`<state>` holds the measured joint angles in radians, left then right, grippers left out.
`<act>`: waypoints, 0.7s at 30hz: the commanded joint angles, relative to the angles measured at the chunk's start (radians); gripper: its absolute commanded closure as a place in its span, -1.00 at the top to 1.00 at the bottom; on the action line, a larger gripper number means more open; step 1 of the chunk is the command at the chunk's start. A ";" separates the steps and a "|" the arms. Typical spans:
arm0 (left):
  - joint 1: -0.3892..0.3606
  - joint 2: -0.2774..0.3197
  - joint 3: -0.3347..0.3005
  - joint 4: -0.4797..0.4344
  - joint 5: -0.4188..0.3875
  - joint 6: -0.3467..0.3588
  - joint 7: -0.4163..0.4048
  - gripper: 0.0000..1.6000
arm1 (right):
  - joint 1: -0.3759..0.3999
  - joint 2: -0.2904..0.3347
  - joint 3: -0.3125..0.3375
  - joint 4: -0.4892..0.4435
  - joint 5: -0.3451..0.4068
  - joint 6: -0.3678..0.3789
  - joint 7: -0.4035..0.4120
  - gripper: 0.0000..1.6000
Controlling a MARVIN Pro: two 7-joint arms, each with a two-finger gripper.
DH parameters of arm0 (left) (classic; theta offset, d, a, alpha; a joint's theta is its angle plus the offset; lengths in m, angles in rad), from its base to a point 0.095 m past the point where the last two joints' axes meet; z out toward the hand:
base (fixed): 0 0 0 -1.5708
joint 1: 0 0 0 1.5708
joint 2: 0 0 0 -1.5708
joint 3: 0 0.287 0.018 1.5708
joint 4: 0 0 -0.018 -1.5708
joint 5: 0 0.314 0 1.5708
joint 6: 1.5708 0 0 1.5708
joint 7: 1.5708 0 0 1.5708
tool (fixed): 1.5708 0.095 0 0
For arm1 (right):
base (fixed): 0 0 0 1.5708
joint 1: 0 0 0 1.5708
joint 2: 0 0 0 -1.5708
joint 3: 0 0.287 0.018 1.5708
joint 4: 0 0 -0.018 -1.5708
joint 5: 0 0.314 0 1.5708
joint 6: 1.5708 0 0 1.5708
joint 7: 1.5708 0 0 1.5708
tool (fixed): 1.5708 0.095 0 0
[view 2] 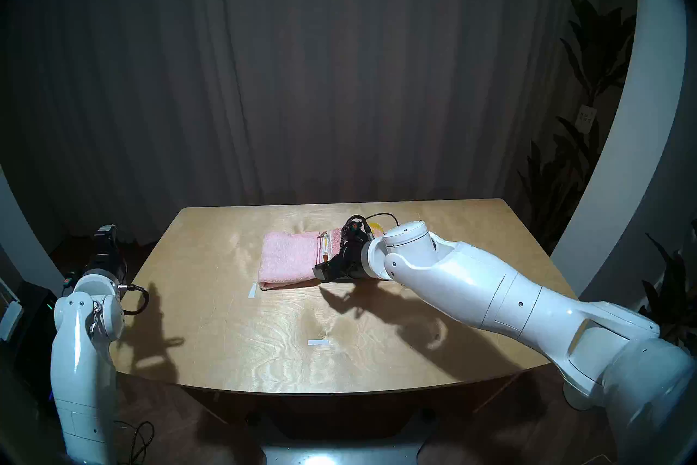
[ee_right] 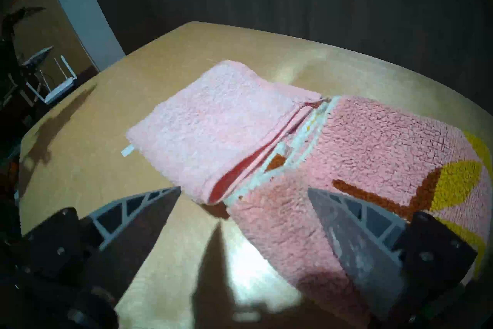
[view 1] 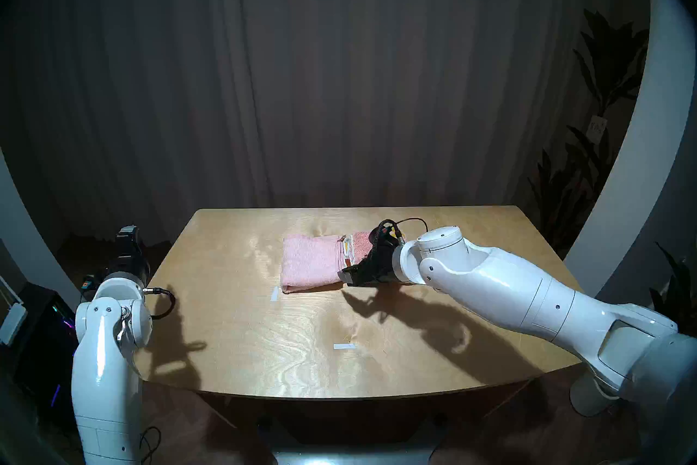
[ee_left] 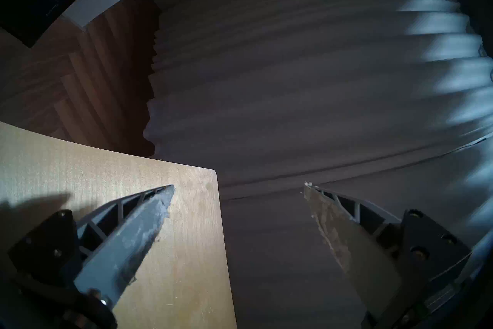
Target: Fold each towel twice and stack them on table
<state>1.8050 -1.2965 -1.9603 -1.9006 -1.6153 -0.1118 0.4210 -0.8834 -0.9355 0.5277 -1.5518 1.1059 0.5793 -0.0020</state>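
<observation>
— What are you standing over?

— A light plywood table (view 1: 241, 332) with rounded corners, strong grain and glare from overhead light. Two white tape strips (view 1: 344, 346) lie on it. Behind it hangs a dark pleated curtain (view 1: 301, 75); a leafy plant (view 1: 603, 83) stands to my right by a white curved wall.

— Where are the towels?

— Both lie folded toward the far middle of the table, not stacked. The pale pink towel (ee_right: 213, 122) is on the left, the patterned pink towel (ee_right: 373, 149), with yellow and orange shapes, touches its right edge.

— And your end effectors?

— My right end effector (ee_right: 244, 193) hangs low over the near edge of the patterned towel, its fingers spread wide with nothing between them. My left end effector (ee_left: 238, 187) is off by the table's left corner, fingers wide apart and empty, aimed at the curtain.
</observation>
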 commanded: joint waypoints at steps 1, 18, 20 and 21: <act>0.001 0.048 0.016 -0.052 0.039 0.031 -0.068 1.00 | -0.041 0.031 0.104 -0.057 0.127 -0.027 -0.016 1.00; 0.095 0.082 0.181 -0.149 0.128 0.148 -0.158 1.00 | -0.231 0.106 0.330 -0.093 0.518 -0.144 -0.073 1.00; 0.101 0.085 0.203 -0.157 0.131 0.164 -0.165 1.00 | -0.259 0.110 0.335 -0.103 0.555 -0.149 -0.084 1.00; 0.105 0.085 0.222 -0.161 0.131 0.176 -0.165 1.00 | -0.285 0.110 0.339 -0.119 0.595 -0.150 -0.089 1.00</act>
<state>1.8894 -1.2299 -1.7930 -2.0154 -1.4979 0.0239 0.2821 -1.0707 -0.8424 0.8287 -1.6190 1.5894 0.4587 -0.0769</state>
